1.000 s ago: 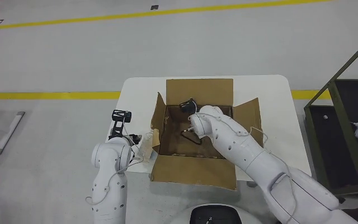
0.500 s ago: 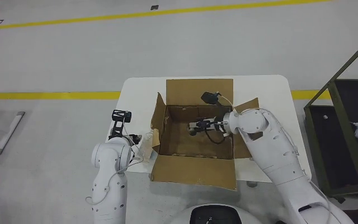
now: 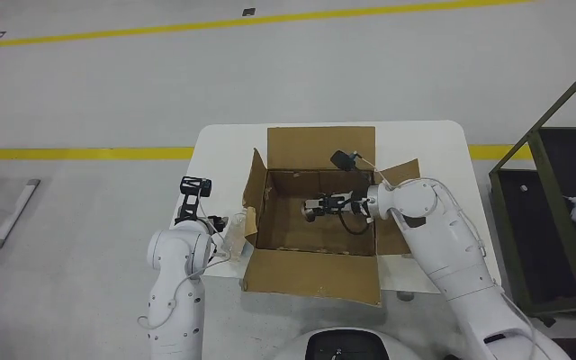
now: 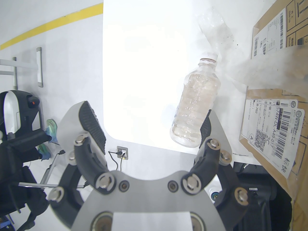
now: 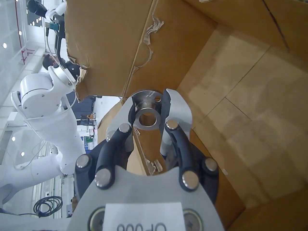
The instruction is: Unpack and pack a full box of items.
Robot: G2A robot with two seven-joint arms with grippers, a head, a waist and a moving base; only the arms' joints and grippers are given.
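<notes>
Clamped in the right gripper (image 5: 149, 102), one flanged metal fitting (image 5: 146, 119) is held inside the one open cardboard box (image 3: 310, 270), near its middle, well apart from every wall. Four flaps are folded outward. Bare cardboard floor is seen around the fitting. One clear bottle (image 4: 195, 106) is noted on the table (image 3: 432, 144), just beside the box's left wall. The left gripper (image 4: 146, 111) is spread wide, grasping nothing.

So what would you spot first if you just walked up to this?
The big open cardboard box in the middle of the white table grabs the eye, with the right gripper inside it shut on a shiny metal ring. Next comes the clear plastic bottle on the table just outside the box, with the left gripper open beside it.
</notes>
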